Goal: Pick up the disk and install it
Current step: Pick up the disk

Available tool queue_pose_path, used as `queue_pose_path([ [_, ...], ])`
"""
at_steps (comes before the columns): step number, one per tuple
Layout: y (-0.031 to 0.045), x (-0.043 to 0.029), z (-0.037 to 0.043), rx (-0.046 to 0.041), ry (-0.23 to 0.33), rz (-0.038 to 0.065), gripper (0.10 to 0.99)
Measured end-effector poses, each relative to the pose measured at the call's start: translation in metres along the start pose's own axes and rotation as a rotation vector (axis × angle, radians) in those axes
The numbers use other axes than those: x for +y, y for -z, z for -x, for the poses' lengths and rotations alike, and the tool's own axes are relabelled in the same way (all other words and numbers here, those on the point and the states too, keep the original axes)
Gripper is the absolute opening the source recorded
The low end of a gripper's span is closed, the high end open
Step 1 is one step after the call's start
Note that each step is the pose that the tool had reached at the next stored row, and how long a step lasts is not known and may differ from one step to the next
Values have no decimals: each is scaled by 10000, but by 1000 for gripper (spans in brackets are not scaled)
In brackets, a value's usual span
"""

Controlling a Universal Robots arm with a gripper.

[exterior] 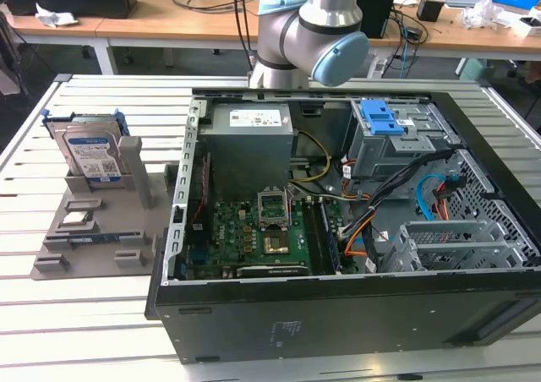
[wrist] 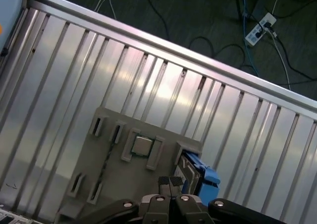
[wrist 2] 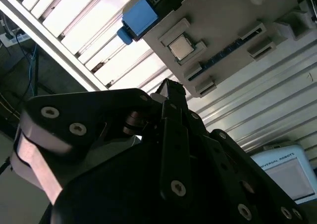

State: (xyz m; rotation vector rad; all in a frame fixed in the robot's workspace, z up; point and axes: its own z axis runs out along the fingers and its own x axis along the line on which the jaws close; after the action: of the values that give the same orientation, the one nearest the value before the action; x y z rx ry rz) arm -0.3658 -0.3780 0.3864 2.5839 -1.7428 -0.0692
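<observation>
The disk (exterior: 89,154) stands upright on its edge in a grey holder (exterior: 51,259) at the exterior view's left. It is silver with a blue-and-white label and a blue frame. In the first wrist view, the disk's blue frame (wrist: 202,177) lies just beside my gripper (wrist: 169,182). The fingers are shut with nothing between them, well above the holder (wrist: 106,169). In the second wrist view, the gripper (wrist 2: 171,87) hangs over the slatted table, apart from the disk's blue corner (wrist 2: 139,17).
An open computer case (exterior: 338,314) fills the middle of the slatted table (exterior: 84,331). It has a grey power-supply box (exterior: 251,141), a motherboard (exterior: 254,230) and a blue-latched drive bay (exterior: 385,127). A small square chip (wrist: 142,145) sits on the holder. Cables lie on the floor (wrist: 213,40).
</observation>
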Motion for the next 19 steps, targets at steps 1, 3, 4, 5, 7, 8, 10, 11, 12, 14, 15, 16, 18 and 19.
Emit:
queue_pose_path([
  [1, 0, 0, 0, 3, 74, 2, 106],
  [3, 0, 0, 0, 11, 244, 6, 106],
  [4, 0, 0, 0, 14, 314, 8, 106],
  [5, 0, 0, 0, 18, 387, 9, 106],
  [7, 0, 0, 0, 19, 421, 10, 106],
  [8, 1, 0, 0, 20, 433, 11, 106],
  [10, 0, 0, 0, 16, 325, 8, 106],
  [11, 0, 0, 1, 10, 197, 5, 106],
  [12, 0, 0, 1, 3, 44, 2, 106],
  [14, -1, 0, 0, -28, -663, -14, 106],
  [15, -1, 0, 0, -41, -959, -22, 106],
  [16, -1, 0, 0, -52, -1198, -27, 106],
  [18, -2, 0, 0, -72, -1680, -38, 106],
  [19, -2, 0, 0, -77, -1805, -40, 106],
])
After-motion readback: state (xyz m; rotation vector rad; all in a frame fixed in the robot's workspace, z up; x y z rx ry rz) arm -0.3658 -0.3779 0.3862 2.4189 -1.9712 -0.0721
